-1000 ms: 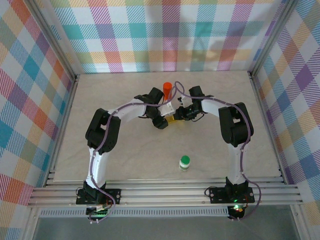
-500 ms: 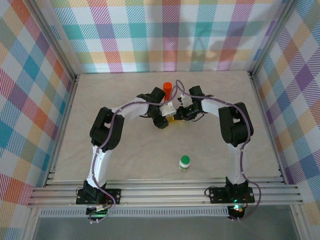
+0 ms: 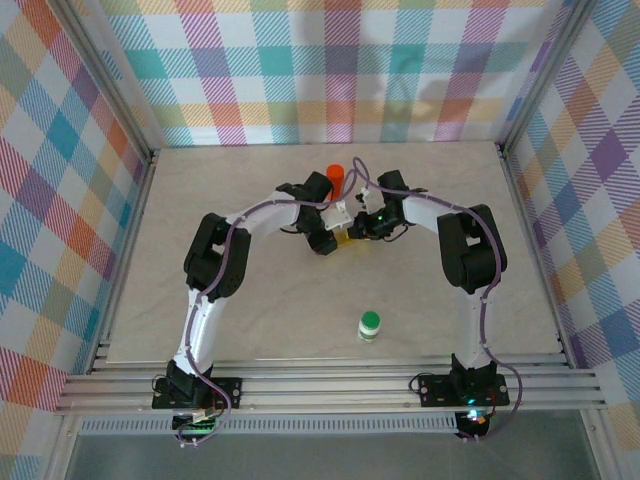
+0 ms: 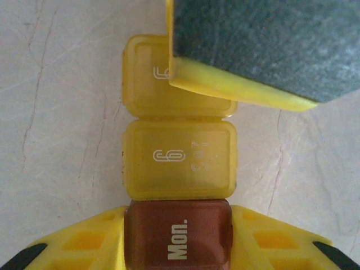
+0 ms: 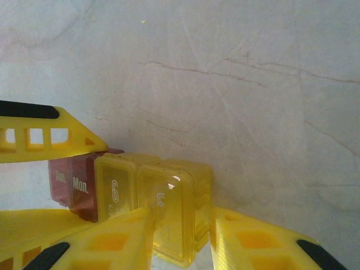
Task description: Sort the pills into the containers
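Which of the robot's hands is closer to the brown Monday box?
Left. The left hand has the brown Monday box right between its fingers. The right hand grips the yellow boxes further along the same strip.

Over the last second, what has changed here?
The left arm swung slightly inward and the left gripper closed around the brown Mon. end of the pill organizer. The right gripper kept holding its yellow end; the green-capped bottle and orange-capped vial stayed put.

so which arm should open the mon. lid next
Left. The left pincer straddles the brown Mon. lid, a finger at each side. The right pincer is shut on the yellow compartments at the other end, probably steadying them.
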{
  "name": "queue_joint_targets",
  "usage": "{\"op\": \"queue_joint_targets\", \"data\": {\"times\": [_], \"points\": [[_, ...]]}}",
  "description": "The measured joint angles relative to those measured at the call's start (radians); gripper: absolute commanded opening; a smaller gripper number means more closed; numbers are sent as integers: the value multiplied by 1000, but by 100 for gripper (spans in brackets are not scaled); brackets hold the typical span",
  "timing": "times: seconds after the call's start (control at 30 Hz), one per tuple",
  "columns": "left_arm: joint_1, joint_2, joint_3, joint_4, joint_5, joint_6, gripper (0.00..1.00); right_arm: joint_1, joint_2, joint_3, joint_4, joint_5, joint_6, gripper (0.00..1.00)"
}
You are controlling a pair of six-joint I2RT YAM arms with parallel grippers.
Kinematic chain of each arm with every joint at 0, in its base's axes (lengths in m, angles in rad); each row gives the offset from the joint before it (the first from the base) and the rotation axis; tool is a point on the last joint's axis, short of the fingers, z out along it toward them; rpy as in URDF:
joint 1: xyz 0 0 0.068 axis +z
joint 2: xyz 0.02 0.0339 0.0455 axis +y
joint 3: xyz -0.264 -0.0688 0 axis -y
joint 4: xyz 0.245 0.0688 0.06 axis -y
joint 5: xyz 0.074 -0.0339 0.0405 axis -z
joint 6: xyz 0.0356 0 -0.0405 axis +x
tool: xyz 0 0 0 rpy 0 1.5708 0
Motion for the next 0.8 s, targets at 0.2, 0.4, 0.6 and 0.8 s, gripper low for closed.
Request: {"op": "queue_joint_targets", "data": {"times": [0.2, 0.4, 0.6, 0.8], "points": [[28, 64, 104, -71, 74, -64, 36, 0, 5, 26, -12, 55, 0, 30], [69, 89, 135, -102, 180, -122, 39, 4, 15, 52, -17, 90, -1, 30], [110, 111, 166, -129, 269, -174, 47, 11, 21, 61, -18, 95, -1, 30], [130, 112, 169, -128, 302, -222, 49, 11, 21, 61, -18, 93, -2, 30]]}}
